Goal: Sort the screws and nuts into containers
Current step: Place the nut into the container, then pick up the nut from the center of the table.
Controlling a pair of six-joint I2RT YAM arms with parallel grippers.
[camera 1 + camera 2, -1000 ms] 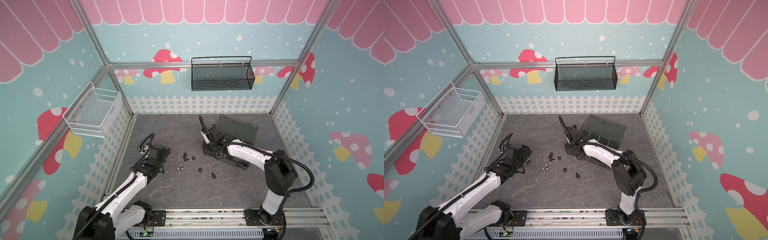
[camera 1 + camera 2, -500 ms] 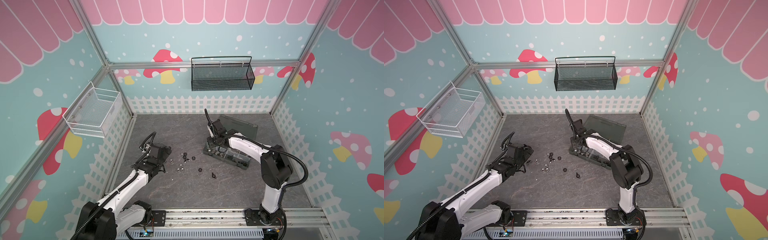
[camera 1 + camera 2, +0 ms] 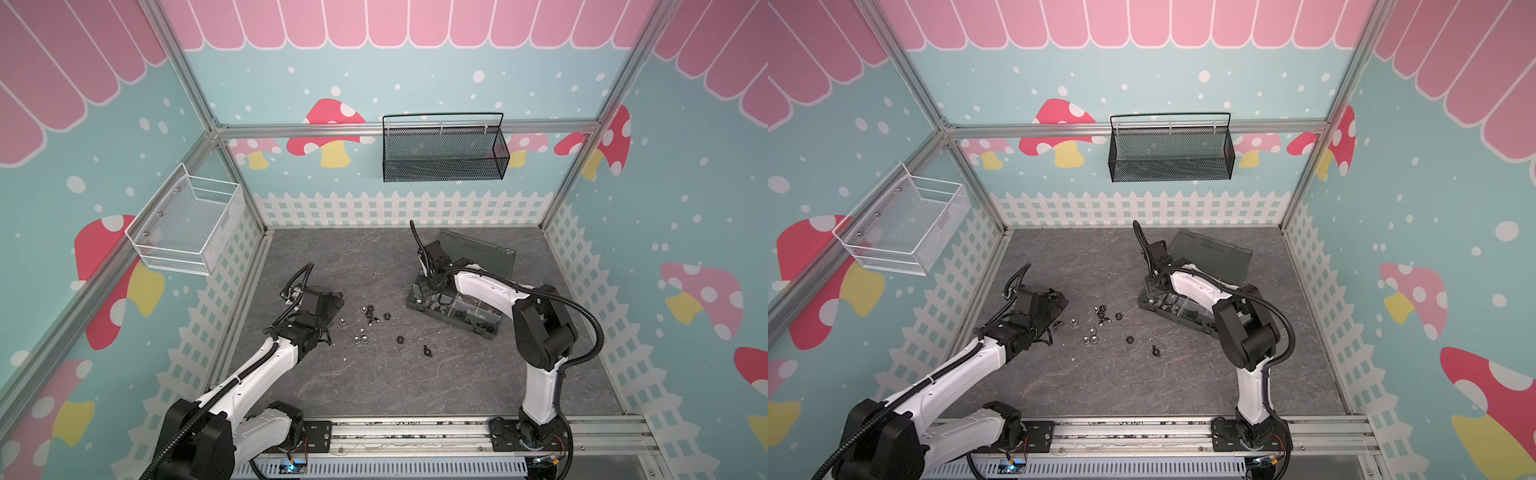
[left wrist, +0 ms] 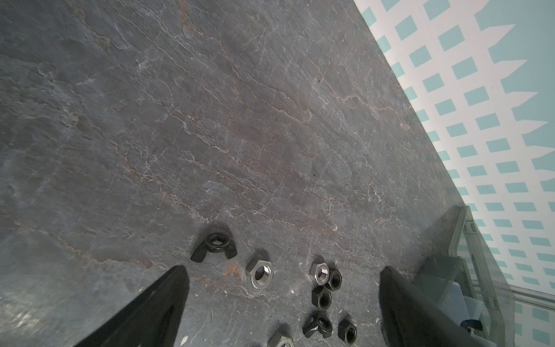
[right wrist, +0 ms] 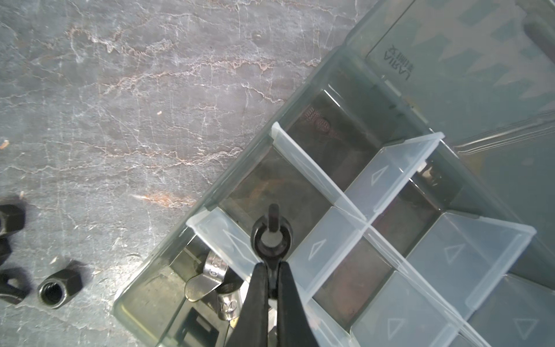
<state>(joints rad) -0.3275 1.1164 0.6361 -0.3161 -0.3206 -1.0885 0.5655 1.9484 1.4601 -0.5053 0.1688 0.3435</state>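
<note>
Right wrist shows a black wing nut (image 5: pixel 271 257).

robot lab cell: aluminium frame (image 3: pixel 291 131), mushroom-print walls (image 3: pixel 457 62), rail-mounted arms (image 3: pixel 540 390)

left arm (image 3: pixel 266 365): stretched forward, held low, wrist angled inward | left end effector (image 4: pixel 283 270): fingers spread wide, holding nothing | right arm (image 3: pixel 490 291): elbow raised, forearm reaching forward and inward, wrist tipped down | right end effector (image 5: pixel 271 267): fingers pinched on a black wing nut

Black wing nut hangs over a cell (image 5: pixel 265 184), nuts (image 4: pixel 260 274) scattered nearby.
</note>
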